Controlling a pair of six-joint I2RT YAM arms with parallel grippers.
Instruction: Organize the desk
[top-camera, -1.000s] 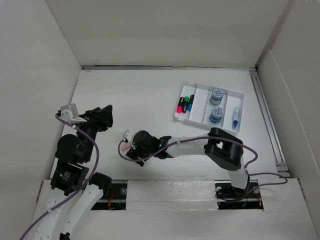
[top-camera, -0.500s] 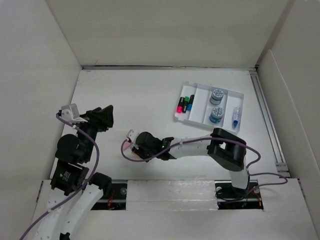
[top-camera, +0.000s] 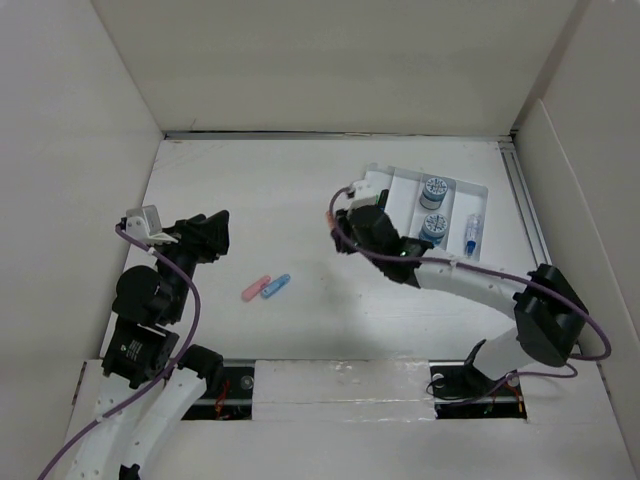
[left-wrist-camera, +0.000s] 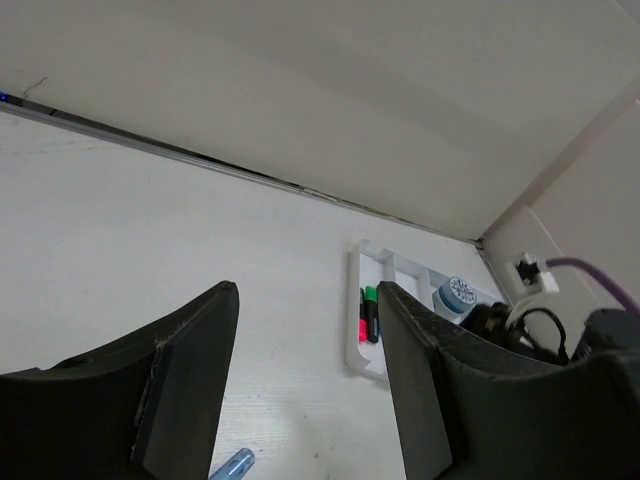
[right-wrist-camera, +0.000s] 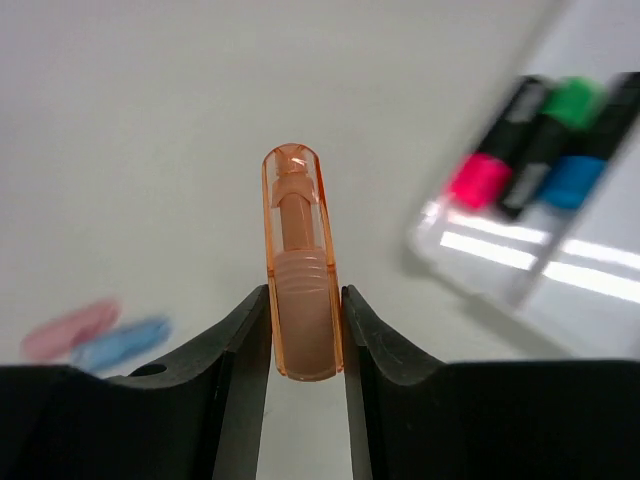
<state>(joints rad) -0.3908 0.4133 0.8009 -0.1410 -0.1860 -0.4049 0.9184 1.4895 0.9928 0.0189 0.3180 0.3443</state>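
The white desk (top-camera: 250, 190) carries a white compartment tray (top-camera: 372, 172) at the back right. My right gripper (top-camera: 347, 216) is shut on a small orange translucent tube (right-wrist-camera: 297, 270) and holds it above the desk, just left of the tray. A pink tube (top-camera: 256, 289) and a blue tube (top-camera: 277, 285) lie side by side on the desk left of centre; both show blurred in the right wrist view. My left gripper (top-camera: 214, 236) is open and empty at the left, above the desk, with the blue tube (left-wrist-camera: 232, 465) well ahead of and far below its jaws.
The tray holds pink, green and blue markers (top-camera: 369, 208), two round blue-lidded containers (top-camera: 434, 188) and a blue tube (top-camera: 472, 236) in the right compartment. Tall off-white panels (top-camera: 330, 60) wall the desk on three sides.
My right gripper has lifted the orange tube from beside the pink and blue tubes and swung right and back toward the tray. The left arm has not moved.
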